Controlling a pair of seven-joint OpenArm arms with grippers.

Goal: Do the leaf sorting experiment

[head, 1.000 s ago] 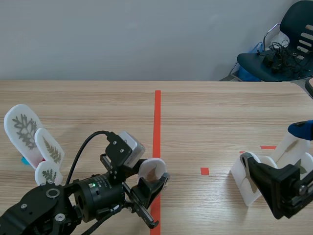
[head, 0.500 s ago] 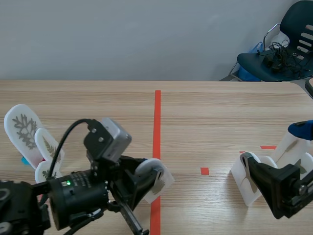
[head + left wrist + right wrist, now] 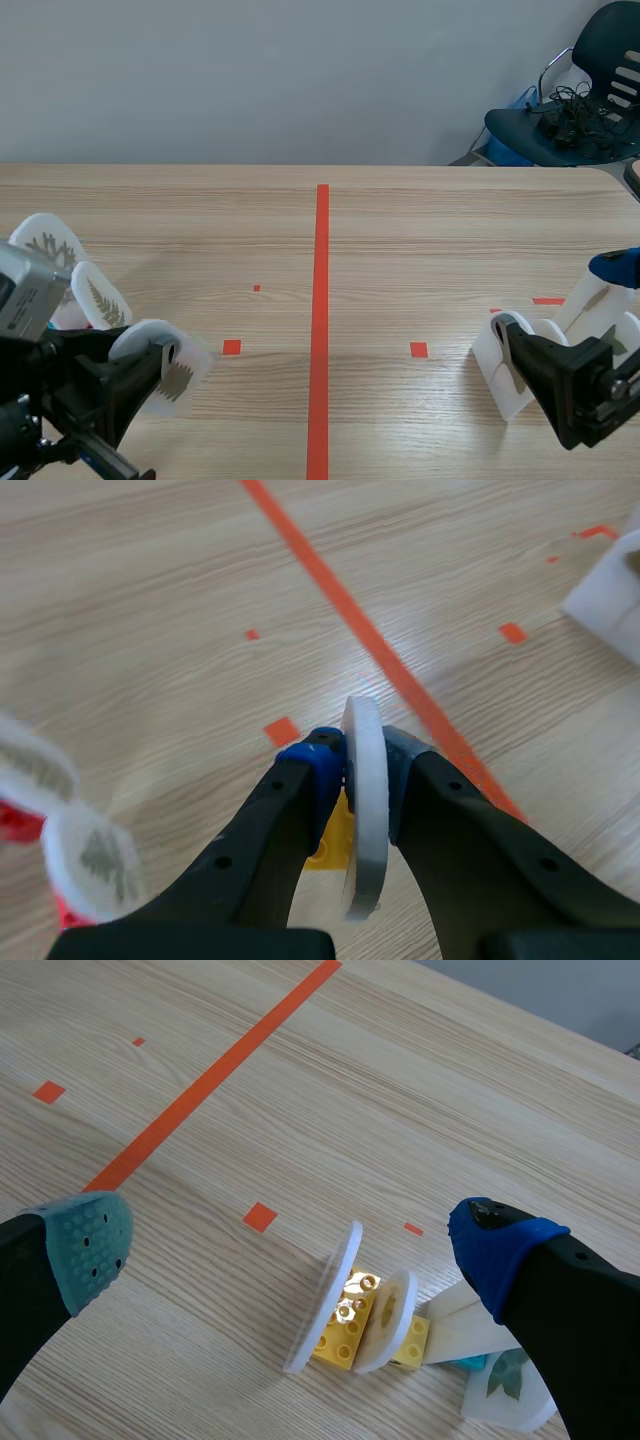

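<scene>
Scene view first. The left gripper point(image 3: 165, 362) sits low in the near-left corner, clamped on a white leaf disc point(image 3: 188, 376). It's just beside the row of standing leaf cards point(image 3: 98, 300) at the table's left edge. Most of that arm is cut off by the frame. From there across to the red tape line point(image 3: 322, 300) the table point(image 3: 420, 240) is bare wood with a few tape squares. It's the same on the other side up to the right gripper point(image 3: 558, 310), whose dark body hides the lower part of the white discs point(image 3: 492, 365) there. A chair point(image 3: 590, 90) with cables on it stands past the far right corner, well apart from everything.

Left wrist view: both fingers press on the leaf disc, which is seen edge-on, so the leaf itself can't be made out. A yellow brick point(image 3: 335, 838) peeks out under the disc, and I can't tell if they touch. The leaf cards are a blur beside the gripper. The tape line runs ahead over bare wood.

Right wrist view: the fingers are spread wide and hold nothing. Between and ahead of them, two white discs stand upright on a yellow stand point(image 3: 345, 1338). A card with a teal leaf point(image 3: 505, 1380) lies next to the stand, partly hidden behind the blue-padded finger.
</scene>
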